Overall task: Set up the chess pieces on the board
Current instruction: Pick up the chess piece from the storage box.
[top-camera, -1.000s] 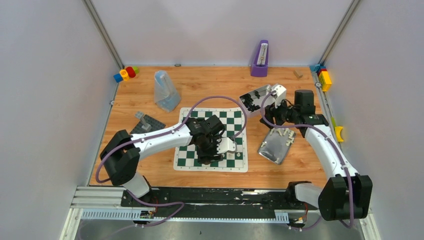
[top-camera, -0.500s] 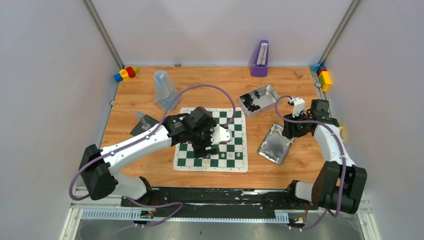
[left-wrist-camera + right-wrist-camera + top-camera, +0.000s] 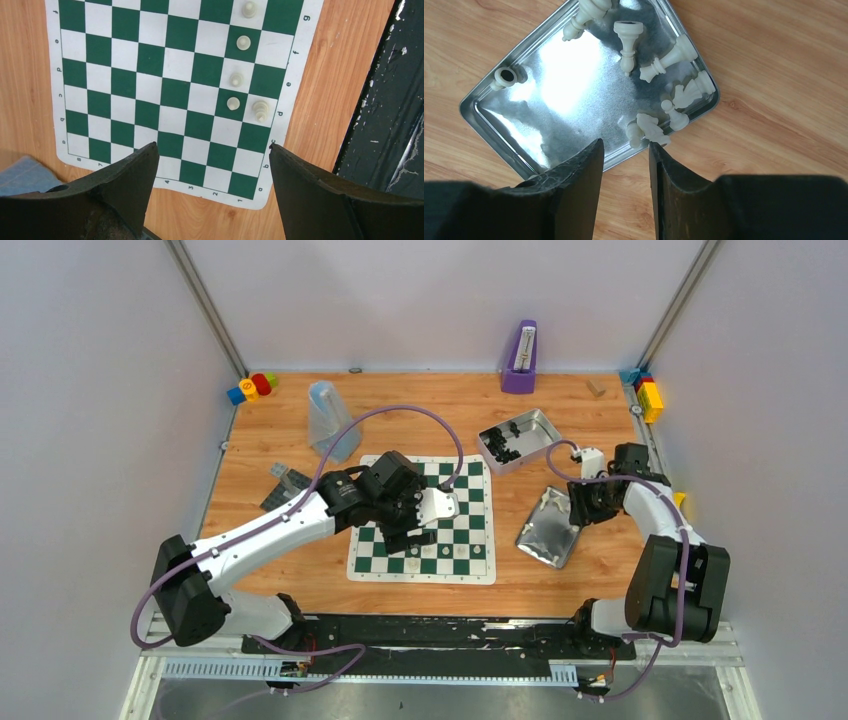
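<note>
Green-and-white checked board (image 3: 165,95) lies flat on the wooden desk (image 3: 345,60), six cream-white plastic chess pieces (image 3: 243,42) along its lettered edge. Left end effector (image 3: 211,150) hovers spread wide, empty. Right end effector (image 3: 625,145), narrowly parted, overhangs a silver metal tray (image 3: 554,85) of toppled pieces.

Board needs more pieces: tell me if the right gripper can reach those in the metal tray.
Probably yes: the right gripper hangs empty right above the metal tray, its white pieces lying uncovered just ahead.

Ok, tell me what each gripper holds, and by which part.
Nothing. The left gripper hangs open above the board; the right gripper, over the metal tray, is empty too.
</note>
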Tool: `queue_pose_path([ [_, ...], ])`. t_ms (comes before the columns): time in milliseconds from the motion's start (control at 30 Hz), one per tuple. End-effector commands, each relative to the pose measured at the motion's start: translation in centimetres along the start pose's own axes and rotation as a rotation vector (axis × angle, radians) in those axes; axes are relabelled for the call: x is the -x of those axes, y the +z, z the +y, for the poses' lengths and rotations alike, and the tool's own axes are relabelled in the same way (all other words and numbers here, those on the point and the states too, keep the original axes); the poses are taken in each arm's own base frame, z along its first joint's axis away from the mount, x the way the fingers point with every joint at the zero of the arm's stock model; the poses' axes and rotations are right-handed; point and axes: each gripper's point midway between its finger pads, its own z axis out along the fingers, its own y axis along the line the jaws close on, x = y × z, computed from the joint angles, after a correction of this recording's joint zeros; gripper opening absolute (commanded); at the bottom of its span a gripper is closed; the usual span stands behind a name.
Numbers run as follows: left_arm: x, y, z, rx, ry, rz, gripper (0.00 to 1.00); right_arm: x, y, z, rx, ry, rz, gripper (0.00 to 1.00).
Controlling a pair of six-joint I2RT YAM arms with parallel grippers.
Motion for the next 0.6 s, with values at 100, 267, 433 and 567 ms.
queue_pose_path([
  [100, 0.7, -0.6, 0.4, 0.025, -0.007, -0.037, 0.89, -1.2, 0.7, -0.3, -0.002, -0.009, 0.04, 0.37],
  [267, 0.7, -0.5, 0.3, 0.022, -0.008, -0.033, 0.89, -1.4, 1.2, -0.5, 0.0, -0.009, 0.048, 0.36],
  [433, 0.6, -0.3, 0.1, 0.008, -0.009, -0.026, 0.89, -1.3, 1.4, -0.8, -0.005, -0.008, 0.049, 0.35],
  [567, 0.6, -0.2, 0.1, 0.007, -0.008, -0.026, 0.89, -1.0, 1.6, -0.9, -0.001, -0.006, 0.048, 0.31],
])
